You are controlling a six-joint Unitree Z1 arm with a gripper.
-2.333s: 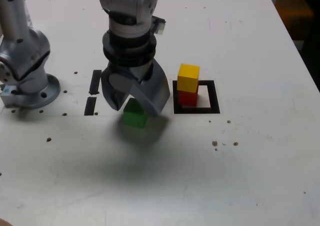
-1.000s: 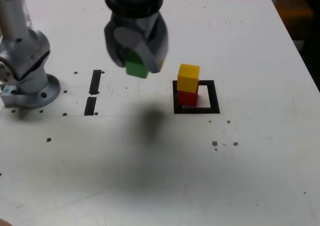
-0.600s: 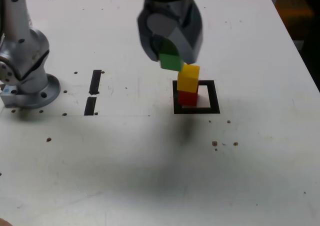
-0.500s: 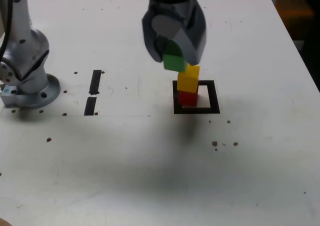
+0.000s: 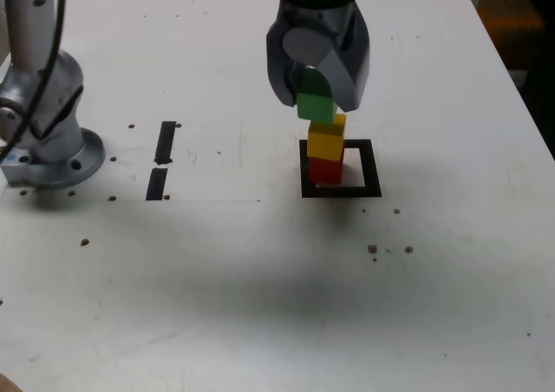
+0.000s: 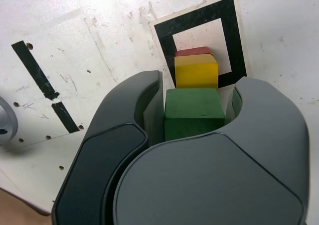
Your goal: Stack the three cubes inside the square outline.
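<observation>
White bench (image 5: 260, 305), matte, scuffed and pocked with small dark holes; a broad soft shadow lies across its middle. At the exterior view's left, the arm's grey base (image 5: 48, 140) is bolted down, with two short black tape strips (image 5: 162, 160) beside it. At the far top right corner of that view, a dim strip of room beyond the bench edge, too dark to read. The square outline (image 5: 340, 168) sits right of centre in the exterior view, black tape round a white middle. Inside it the red cube (image 5: 325, 170) rests on the white, near the outline's left side, with the yellow cube (image 5: 326, 140) stacked on top. The gripper (image 5: 317, 93) hangs above the stack, clamped on the green cube (image 5: 315, 106), which sits just over the yellow one; contact between them can't be told. The wrist view shows the green cube (image 6: 193, 113) pinched between both grey fingers (image 6: 129, 110), the yellow top (image 6: 196, 70) just beyond it, only a sliver of red (image 6: 193, 51), and most of the outline's (image 6: 167, 41) tape frame.
</observation>
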